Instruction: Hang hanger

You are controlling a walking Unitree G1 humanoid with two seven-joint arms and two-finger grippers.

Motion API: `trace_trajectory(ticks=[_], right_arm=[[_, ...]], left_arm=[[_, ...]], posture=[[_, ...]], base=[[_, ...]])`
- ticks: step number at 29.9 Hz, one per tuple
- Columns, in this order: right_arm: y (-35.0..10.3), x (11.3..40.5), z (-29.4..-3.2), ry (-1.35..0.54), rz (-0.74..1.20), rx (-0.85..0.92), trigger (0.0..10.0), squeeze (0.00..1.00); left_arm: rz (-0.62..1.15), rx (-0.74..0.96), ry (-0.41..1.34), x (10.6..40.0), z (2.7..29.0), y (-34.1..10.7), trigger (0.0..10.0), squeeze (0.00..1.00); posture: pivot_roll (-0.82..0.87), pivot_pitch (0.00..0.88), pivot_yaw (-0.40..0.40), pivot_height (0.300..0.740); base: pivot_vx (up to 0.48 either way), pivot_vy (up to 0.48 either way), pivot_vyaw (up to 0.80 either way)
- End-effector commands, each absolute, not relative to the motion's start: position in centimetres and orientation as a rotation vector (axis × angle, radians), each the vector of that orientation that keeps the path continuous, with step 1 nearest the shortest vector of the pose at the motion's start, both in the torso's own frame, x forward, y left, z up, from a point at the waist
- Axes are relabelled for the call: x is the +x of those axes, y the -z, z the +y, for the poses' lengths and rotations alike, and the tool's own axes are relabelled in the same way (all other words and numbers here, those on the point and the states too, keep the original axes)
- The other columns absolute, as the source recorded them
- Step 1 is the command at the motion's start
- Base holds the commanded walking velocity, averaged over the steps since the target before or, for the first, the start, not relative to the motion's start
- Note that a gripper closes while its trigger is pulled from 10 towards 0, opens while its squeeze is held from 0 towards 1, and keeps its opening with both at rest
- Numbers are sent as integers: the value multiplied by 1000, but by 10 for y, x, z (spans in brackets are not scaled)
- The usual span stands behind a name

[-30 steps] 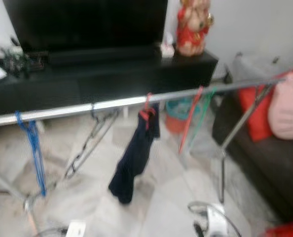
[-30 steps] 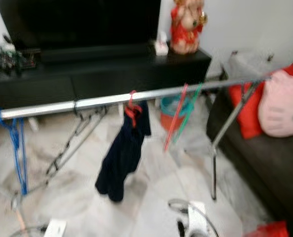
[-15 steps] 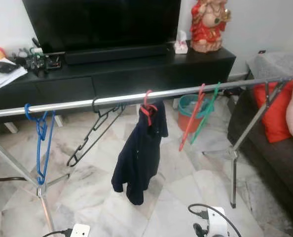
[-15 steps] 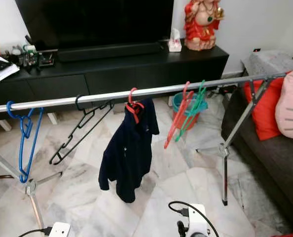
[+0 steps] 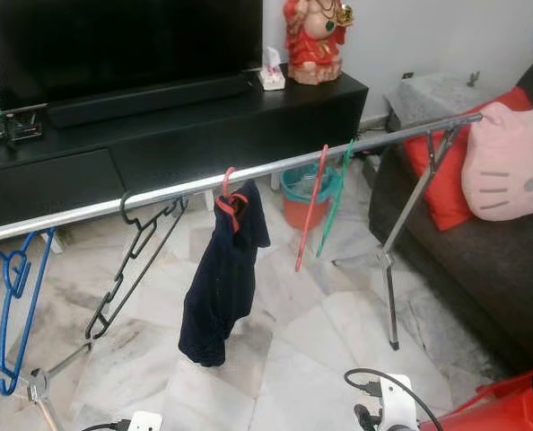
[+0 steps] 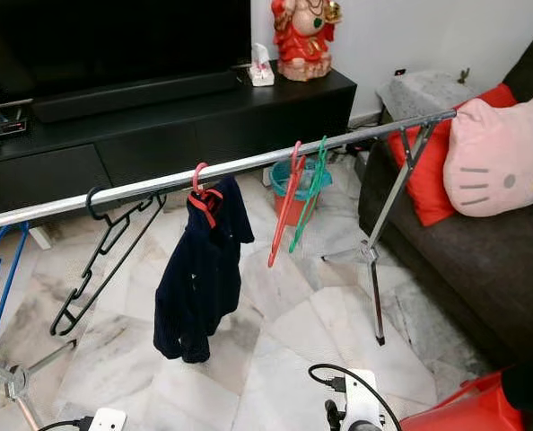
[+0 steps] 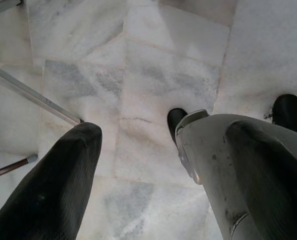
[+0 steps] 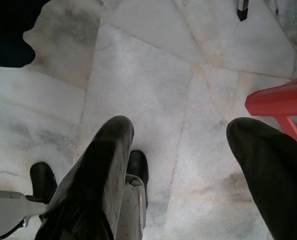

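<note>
While a silver rail spans the marble floor before a black TV cabinet and dark sofa, it carries blue, black, red and green hangers, plus a navy garment on a red hanger. Both arms hang low, left gripper and right gripper pointing floorward, fingers parted, empty.
</note>
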State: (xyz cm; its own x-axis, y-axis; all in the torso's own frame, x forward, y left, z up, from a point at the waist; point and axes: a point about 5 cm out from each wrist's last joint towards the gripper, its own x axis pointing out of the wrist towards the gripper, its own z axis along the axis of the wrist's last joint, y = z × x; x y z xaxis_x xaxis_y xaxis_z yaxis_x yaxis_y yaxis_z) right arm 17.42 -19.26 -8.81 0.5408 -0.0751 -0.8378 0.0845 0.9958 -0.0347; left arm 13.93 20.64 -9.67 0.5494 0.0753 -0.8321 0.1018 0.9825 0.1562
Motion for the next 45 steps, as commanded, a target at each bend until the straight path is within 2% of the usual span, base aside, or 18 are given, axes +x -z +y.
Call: trace_trajectory(ticks=[1, 6, 12, 16, 45], right_arm=[[88, 174, -194, 95, 1003, 0, 10000, 0], [88, 174, -194, 91, 1005, -1, 10000, 0], [88, 174, -194, 96, 1004, 2, 10000, 0], [88, 174, -194, 92, 1009, -3, 10000, 0], [89, 172, -197, 104, 1008, -11, 10000, 0]], left_arm=[[1018, 233, 30, 133, 209, 99, 10000, 0], [1023, 214, 29, 133, 208, 99, 10000, 0], [1020, 257, 61, 134, 207, 99, 10000, 0], [1021, 252, 58, 134, 206, 99, 10000, 0], [1004, 265, 63, 136, 205, 98, 10000, 0]], posture=[[30, 0, -24, 740], [33, 0, -26, 740], [33, 0, -26, 740], [33, 0, -26, 740], [17, 0, -26, 740]], base=[[0, 0, -650], [0, -442, -621], [0, 0, -595], [0, -412, -594], [0, 0, -595]])
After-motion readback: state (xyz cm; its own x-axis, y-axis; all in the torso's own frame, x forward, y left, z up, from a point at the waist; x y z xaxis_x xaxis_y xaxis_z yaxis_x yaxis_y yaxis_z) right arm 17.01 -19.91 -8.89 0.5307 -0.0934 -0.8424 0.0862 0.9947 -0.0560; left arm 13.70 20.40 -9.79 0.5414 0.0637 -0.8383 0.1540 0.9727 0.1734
